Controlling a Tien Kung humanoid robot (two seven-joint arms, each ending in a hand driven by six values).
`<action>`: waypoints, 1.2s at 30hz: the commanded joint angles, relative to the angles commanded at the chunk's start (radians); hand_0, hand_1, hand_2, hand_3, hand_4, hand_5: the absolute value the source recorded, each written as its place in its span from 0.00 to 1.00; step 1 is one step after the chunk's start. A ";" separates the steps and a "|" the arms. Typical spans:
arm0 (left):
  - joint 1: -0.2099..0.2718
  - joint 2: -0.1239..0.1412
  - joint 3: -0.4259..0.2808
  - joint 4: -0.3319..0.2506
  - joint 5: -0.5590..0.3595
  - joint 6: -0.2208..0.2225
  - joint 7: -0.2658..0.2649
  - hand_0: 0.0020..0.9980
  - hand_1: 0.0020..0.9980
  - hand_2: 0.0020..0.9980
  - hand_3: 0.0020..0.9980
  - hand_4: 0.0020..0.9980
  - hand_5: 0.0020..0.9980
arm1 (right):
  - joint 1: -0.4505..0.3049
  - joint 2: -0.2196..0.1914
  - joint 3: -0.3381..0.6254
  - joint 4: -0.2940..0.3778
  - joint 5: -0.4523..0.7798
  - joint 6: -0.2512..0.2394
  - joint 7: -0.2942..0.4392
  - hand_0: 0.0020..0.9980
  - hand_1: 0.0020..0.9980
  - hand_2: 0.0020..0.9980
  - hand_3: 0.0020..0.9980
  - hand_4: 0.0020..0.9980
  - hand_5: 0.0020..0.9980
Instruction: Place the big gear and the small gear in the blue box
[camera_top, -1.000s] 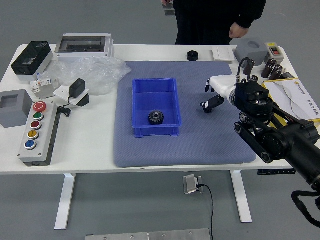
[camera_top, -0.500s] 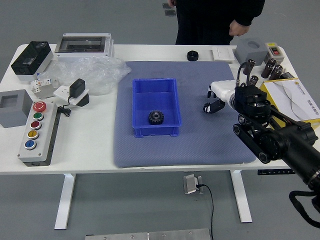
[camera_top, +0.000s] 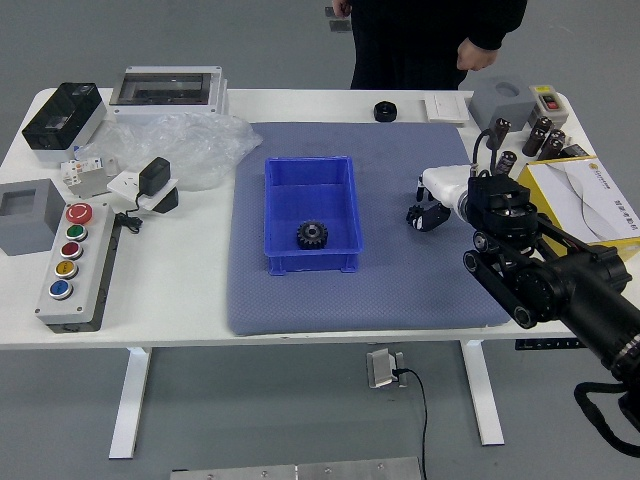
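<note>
My right hand (camera_top: 430, 206), with a white back and black digits, is low over the grey-blue mat, to the right of the blue box (camera_top: 312, 262). Its dark parts blend together, so its grasp is unclear. A dark toothed gear (camera_top: 312, 235) lies inside the box near the front. No second gear can be made out; one could be hidden at the hand. My left arm is out of view.
The mat (camera_top: 300, 310) lies under the box. Plastic wrap (camera_top: 195, 150), a button panel (camera_top: 75, 270) and grey blocks are at left. A yellow-edged board (camera_top: 590, 200) is at right. A person stands at the far side, hands off the table.
My right hand has shifted slightly to the right and its dark digits look drawn in closer to the palm. The box and its gear have stayed put.
</note>
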 joint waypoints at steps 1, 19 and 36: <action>0.000 0.000 0.000 0.000 0.000 0.000 0.000 0.83 0.80 0.80 0.78 0.68 0.36 | 0.000 0.001 0.000 -0.001 0.000 -0.001 -0.001 0.70 0.60 0.65 0.66 0.72 0.34; 0.001 0.000 -0.001 0.000 0.002 0.000 0.001 0.83 0.80 0.80 0.78 0.68 0.37 | -0.002 0.019 -0.007 -0.021 0.000 -0.009 -0.010 0.67 0.57 0.63 0.65 0.68 0.33; 0.002 0.001 -0.001 0.000 0.004 -0.002 0.002 0.83 0.80 0.80 0.78 0.68 0.37 | -0.005 0.022 -0.013 -0.032 0.001 -0.031 -0.016 0.61 0.48 0.50 0.58 0.51 0.30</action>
